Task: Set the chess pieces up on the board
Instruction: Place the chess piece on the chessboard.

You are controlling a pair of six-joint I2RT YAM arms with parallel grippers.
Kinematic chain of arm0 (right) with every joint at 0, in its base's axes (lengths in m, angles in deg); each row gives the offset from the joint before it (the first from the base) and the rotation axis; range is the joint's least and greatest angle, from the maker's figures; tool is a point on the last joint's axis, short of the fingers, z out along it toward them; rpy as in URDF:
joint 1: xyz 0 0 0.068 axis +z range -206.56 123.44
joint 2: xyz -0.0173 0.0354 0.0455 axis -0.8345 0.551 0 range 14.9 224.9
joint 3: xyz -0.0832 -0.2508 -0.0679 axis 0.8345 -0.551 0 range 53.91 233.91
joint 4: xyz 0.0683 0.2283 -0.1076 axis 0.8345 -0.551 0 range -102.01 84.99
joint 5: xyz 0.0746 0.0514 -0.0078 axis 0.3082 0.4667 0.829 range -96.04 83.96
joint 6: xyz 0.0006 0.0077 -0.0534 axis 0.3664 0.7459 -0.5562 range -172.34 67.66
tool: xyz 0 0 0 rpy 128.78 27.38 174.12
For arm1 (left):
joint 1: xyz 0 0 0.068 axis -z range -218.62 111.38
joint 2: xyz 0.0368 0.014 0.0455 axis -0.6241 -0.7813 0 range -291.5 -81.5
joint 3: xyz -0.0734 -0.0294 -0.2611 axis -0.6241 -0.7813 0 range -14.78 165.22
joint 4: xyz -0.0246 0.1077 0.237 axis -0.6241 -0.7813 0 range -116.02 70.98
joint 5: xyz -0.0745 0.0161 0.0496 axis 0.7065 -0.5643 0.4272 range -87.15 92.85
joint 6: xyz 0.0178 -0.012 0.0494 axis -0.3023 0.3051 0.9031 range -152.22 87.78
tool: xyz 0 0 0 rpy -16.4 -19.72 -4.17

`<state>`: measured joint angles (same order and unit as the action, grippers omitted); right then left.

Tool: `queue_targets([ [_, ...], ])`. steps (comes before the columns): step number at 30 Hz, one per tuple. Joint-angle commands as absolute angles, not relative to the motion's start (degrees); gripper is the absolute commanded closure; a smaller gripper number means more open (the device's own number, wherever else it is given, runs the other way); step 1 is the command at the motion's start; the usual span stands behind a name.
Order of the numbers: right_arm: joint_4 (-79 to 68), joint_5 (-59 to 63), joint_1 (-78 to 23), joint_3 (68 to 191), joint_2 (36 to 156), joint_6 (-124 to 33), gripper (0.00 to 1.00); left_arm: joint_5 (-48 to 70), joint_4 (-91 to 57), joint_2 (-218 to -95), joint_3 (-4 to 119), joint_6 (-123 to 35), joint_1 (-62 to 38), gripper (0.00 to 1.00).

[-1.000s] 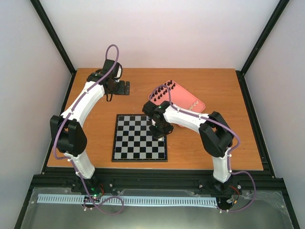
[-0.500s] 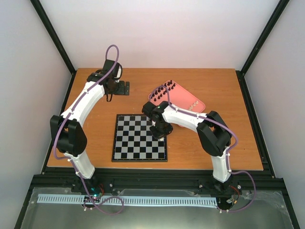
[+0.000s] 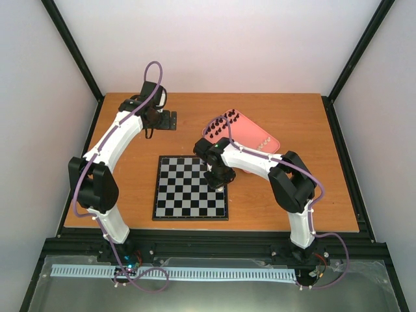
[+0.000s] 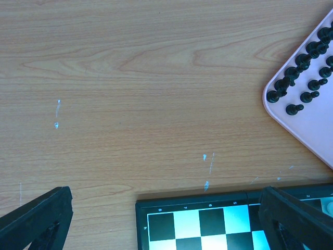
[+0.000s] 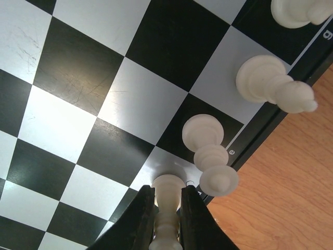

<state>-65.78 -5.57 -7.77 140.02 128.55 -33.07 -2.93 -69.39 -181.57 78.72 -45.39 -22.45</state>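
Note:
The black and silvery-white board (image 3: 190, 187) lies mid-table; its corner shows in the left wrist view (image 4: 192, 224). My right gripper (image 5: 167, 213) is shut on a cream-white chess piece (image 5: 167, 195) whose base rests on a light square at the board's right edge (image 3: 221, 179). Three more cream pieces (image 5: 210, 151) stand along that edge beside it. Black pieces (image 4: 304, 78) and cream pieces stand on the pink tray (image 3: 250, 138). My left gripper (image 3: 168, 120) hovers open and empty over bare table behind the board; its fingertips (image 4: 39, 219) frame the view.
The pink tray (image 4: 312, 125) sits right of and behind the board, close to my right arm. Black frame posts and white walls ring the wooden table (image 3: 292, 195).
My right arm shifted very slightly over the board's right edge. The left arm has not moved.

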Motion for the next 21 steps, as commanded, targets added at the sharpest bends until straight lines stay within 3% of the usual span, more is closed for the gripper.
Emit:
queue_targets([
  [1,-65.43,-5.71,-7.61,141.46,129.21,-33.81,0.89,-3.26,-68.81,-181.23,79.09,-44.44,-22.36,0.0],
  [7,-65.87,-5.15,-7.61,141.67,128.58,-34.56,0.78,-3.31,-68.77,-181.36,79.18,-44.44,-22.36,0.0],
  [21,-69.4,-3.69,-7.61,144.11,126.17,-35.98,0.68,-3.31,-68.92,-181.11,78.95,-44.66,-22.31,0.0],
])
